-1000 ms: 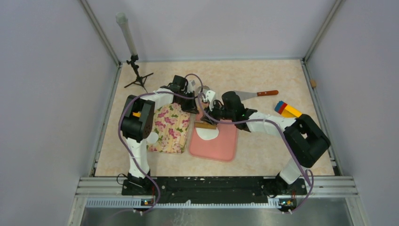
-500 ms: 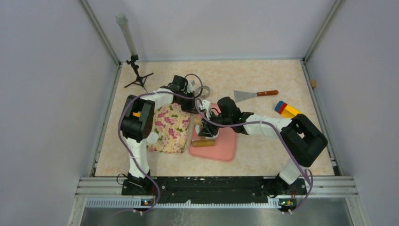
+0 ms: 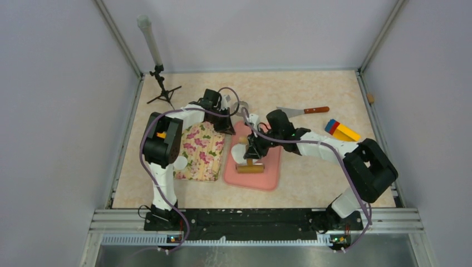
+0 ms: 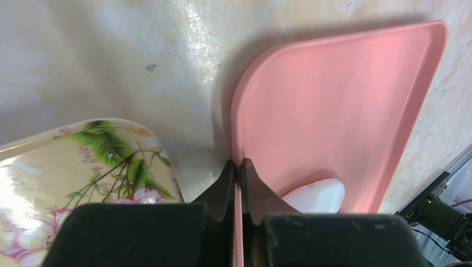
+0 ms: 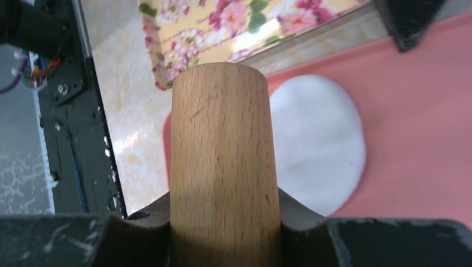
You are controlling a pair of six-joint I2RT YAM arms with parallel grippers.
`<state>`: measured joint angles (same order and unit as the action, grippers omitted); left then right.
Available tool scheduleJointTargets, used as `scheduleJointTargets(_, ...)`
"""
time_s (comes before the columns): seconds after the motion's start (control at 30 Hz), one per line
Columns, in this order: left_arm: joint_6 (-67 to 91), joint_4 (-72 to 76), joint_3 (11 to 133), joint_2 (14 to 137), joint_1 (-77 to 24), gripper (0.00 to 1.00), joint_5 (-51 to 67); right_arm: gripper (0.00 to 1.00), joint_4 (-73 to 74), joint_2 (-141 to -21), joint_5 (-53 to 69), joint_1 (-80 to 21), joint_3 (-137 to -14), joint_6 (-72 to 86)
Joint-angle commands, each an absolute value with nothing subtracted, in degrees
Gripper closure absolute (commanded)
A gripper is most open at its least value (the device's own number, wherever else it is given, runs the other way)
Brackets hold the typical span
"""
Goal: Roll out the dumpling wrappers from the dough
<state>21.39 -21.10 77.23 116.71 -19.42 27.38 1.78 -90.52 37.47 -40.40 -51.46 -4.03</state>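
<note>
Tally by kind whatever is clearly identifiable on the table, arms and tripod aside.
Pink board: 1
Floral tray: 1
Dough: 2
Rolling pin: 1
Scraper: 1
Coloured block toy: 1
Total: 7

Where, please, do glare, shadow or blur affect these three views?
Left wrist: glare whitens the table and the floral tray; a shadow edges the pink board; the fingers look soft. Right wrist: the rolling pin is sharp and blocks the middle; the dough is evenly lit. Top external: even light, faint shadows, things small.
</note>
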Motion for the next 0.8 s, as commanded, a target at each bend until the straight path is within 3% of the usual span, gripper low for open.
scheduleJointTargets(0.0, 20.92, -24.93, 75.37, 115.50, -18.89, 1.00, 25.58, 1.00, -1.07, -87.55, 36.81, -37.55, -57.67, 3.22)
scheduleJointTargets(0.2, 20.96, -24.71, 75.19, 115.53, -18.82, 1.00, 25.63, 1.00, -10.66, -90.36, 30.61, -37.53, -58.40, 8.10)
scheduleJointTargets(0.53, 20.96, -24.44, 75.18, 115.31, -18.83, 1.00, 26.00, 1.00, -19.47, -94.97, 18.04, -39.69, -53.23, -1.19)
scheduleJointTargets(0.77, 20.83, -24.65, 75.12, 114.97, -18.72, 1.00, 26.11, 1.00, -17.73, -94.90, 18.54, -43.26, -48.72, -6.76)
